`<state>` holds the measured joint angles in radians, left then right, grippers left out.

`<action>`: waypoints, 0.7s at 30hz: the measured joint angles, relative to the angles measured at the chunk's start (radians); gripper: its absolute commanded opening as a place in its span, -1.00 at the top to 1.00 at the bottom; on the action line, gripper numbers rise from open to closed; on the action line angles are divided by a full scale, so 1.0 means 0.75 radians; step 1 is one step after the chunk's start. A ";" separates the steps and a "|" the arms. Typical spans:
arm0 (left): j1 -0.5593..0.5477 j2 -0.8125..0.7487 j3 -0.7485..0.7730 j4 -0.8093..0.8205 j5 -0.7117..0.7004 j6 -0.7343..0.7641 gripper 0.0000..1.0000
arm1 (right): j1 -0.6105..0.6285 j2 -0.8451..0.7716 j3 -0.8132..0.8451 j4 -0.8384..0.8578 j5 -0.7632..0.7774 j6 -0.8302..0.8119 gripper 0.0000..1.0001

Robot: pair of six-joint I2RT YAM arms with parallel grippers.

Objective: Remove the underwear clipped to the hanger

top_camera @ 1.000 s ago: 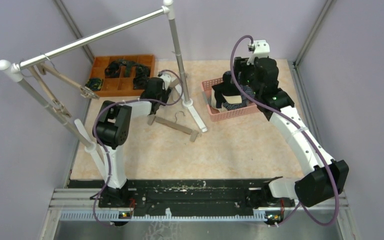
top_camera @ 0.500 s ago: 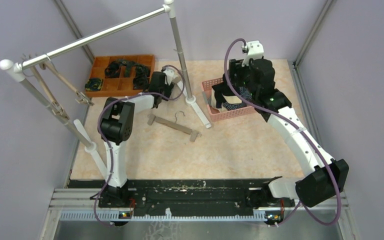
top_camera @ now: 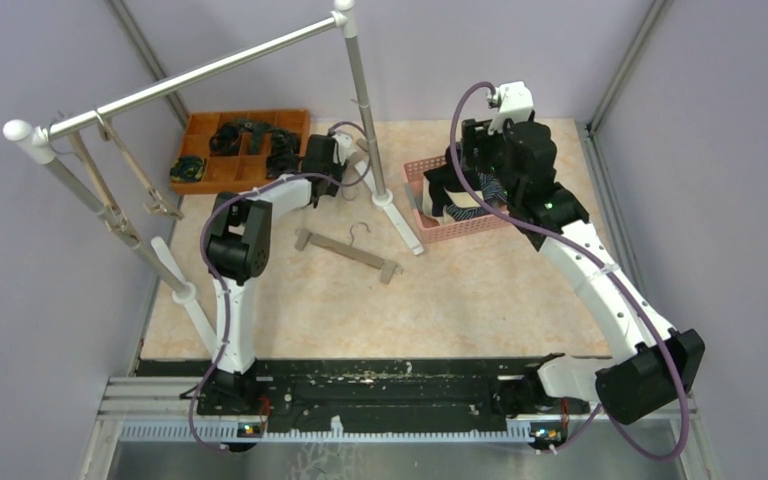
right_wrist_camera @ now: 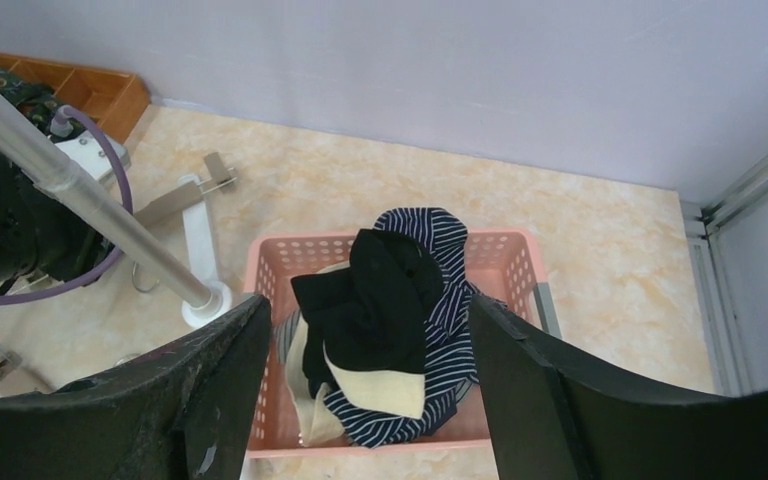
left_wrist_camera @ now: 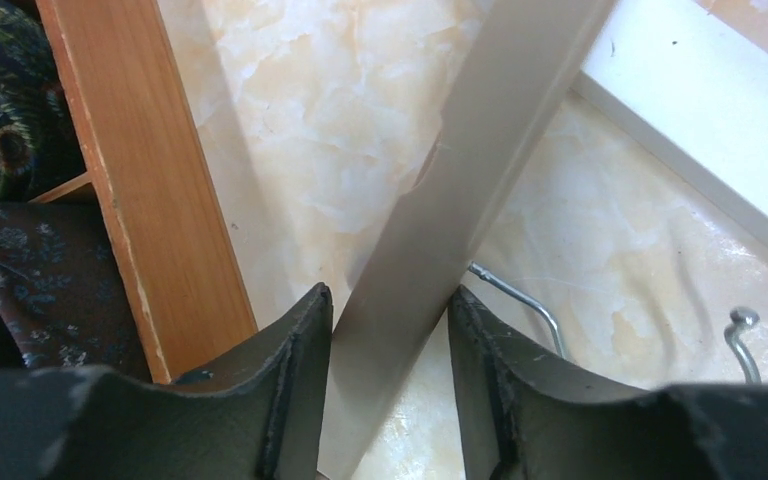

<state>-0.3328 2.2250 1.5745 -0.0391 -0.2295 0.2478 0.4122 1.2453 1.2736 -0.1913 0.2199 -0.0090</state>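
Note:
The underwear, a black pair with a beige waistband and a navy-striped pair, lies heaped in the pink basket; it also shows in the top view. My right gripper is open and empty high above that heap. My left gripper is closing on the flat bar of a wooden hanger beside the rack's post. That hanger's wire hook lies on the table. No cloth shows on it.
A second wooden hanger lies on the table. Two bare hangers hang at the rail's left end. A wooden tray with dark socks sits at the back left. The rack's white foot runs between hanger and basket.
My left gripper has moved back and right, open, toward the rack post and is only now closing on the hanger. The rack has shifted slightly and the hanging hangers have swung. My right gripper has stayed open over the basket.

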 measured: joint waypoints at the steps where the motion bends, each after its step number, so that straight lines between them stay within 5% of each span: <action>1: 0.000 0.003 0.009 -0.019 0.004 -0.003 0.21 | 0.000 -0.008 -0.006 0.008 0.002 -0.004 -0.45; 10: 0.007 0.013 0.066 -0.133 0.094 -0.001 0.73 | 0.001 -0.019 -0.009 0.037 0.010 -0.041 -0.46; 21: 0.064 -0.132 -0.104 -0.148 0.252 -0.152 0.77 | 0.001 -0.019 -0.066 0.046 0.026 -0.093 -0.53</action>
<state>-0.2848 2.1262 1.4963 -0.1501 -0.0402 0.1341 0.4126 1.2308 1.2240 -0.1570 0.2398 -0.0788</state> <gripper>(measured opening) 0.371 0.749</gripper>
